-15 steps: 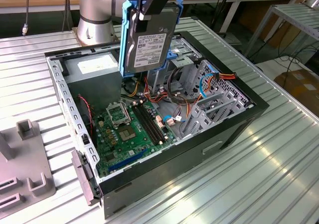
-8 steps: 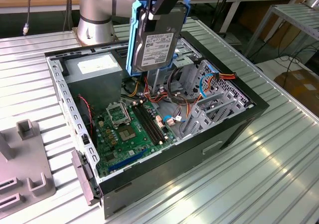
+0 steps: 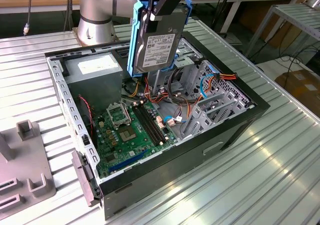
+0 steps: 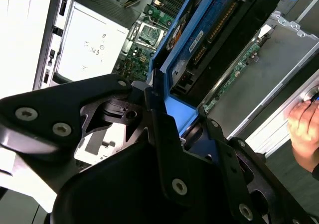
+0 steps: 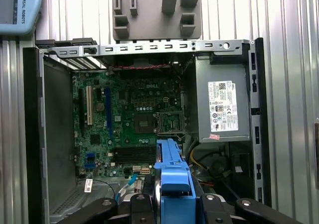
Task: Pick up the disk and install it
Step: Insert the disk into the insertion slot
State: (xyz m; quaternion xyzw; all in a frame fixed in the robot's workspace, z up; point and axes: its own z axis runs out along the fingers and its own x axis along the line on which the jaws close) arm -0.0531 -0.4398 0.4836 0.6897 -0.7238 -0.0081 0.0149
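Note:
The disk hangs upright above the open computer case, its white label facing the exterior view and blue rails along both sides. My gripper is shut on its top edge. The disk's lower end is over the back middle of the case, near the power-supply box and above the cables. In the first wrist view the disk's blue rail sticks out between the black fingers, over the motherboard. The second wrist view shows the disk's underside clamped in the gripper.
A metal drive cage with blue parts fills the case on the exterior view's right. A grey fixture sits on the ribbed table at the exterior view's left. A person's hand rests near the case edge. The arm's base stands behind the case.

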